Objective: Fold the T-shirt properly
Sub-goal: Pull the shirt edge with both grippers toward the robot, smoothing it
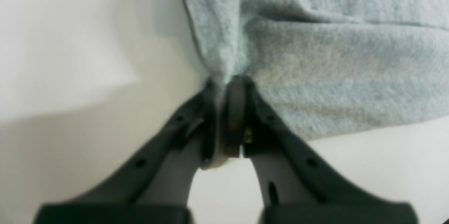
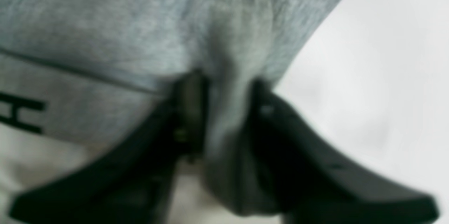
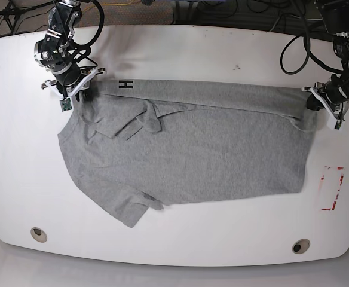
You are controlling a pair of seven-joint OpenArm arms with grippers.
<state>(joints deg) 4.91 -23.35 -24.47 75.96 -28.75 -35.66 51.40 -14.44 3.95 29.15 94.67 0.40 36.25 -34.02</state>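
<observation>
With the left gripper [image 1: 229,87] and right gripper [image 2: 224,87] each pinched shut on the T-shirt [image 3: 186,143]'s far edge — taut between them — the fold probably wanted both drawn toward the near hem together, evenly.

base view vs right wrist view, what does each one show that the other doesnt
Only the base view shows the whole T-shirt spread on the white table, a sleeve at the lower left, and the left gripper at the shirt's far corner. Only the right wrist view shows the right gripper up close, its jaws pinched on a bunched fold of grey cloth. Both show the grey fabric, the black letter H and the table.
</observation>
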